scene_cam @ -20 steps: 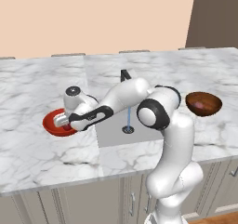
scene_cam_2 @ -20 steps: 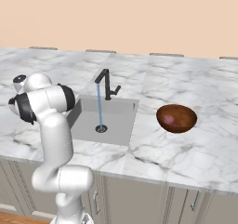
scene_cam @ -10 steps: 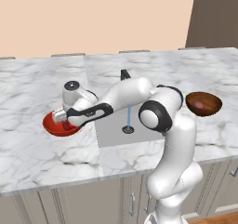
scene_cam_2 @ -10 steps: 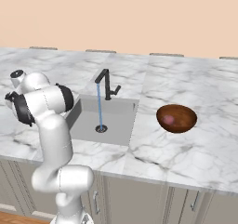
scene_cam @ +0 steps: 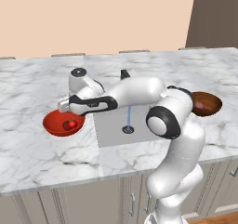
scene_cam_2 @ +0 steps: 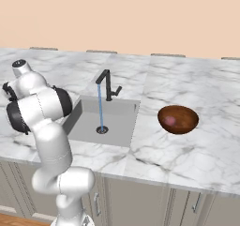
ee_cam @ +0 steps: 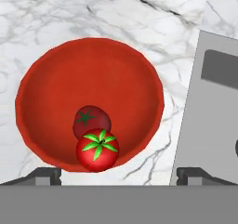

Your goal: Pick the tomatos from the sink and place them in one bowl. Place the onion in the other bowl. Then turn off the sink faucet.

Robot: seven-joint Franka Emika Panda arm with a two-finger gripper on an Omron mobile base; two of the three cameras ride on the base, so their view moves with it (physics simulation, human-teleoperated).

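Observation:
Both tomatos lie in the red-orange bowl (ee_cam: 93,69): the brighter one with a green top (ee_cam: 97,150) rests against the darker one (ee_cam: 91,119). My gripper (ee_cam: 119,174) hangs open just above them, its fingertips (ee_cam: 44,175) wide apart with nothing between. From the left base view the gripper (scene_cam: 64,111) sits over the red bowl (scene_cam: 49,125) left of the sink (scene_cam: 111,125). The onion (scene_cam_2: 170,120) rests inside the dark brown bowl (scene_cam_2: 183,122). Water runs from the black faucet (scene_cam_2: 107,83) into the sink (scene_cam_2: 84,122).
White marble counter (scene_cam_2: 187,79) stretches around the sink. The thin blue water stream (scene_cam: 128,116) falls onto the round drain (scene_cam: 128,129). My arm reaches across the sink's back edge and partly hides the brown bowl (scene_cam: 210,104) in the left base view.
The gripper has gone from nearly shut to open over the red bowl, letting a tomato go into it. The hand has risen slightly.

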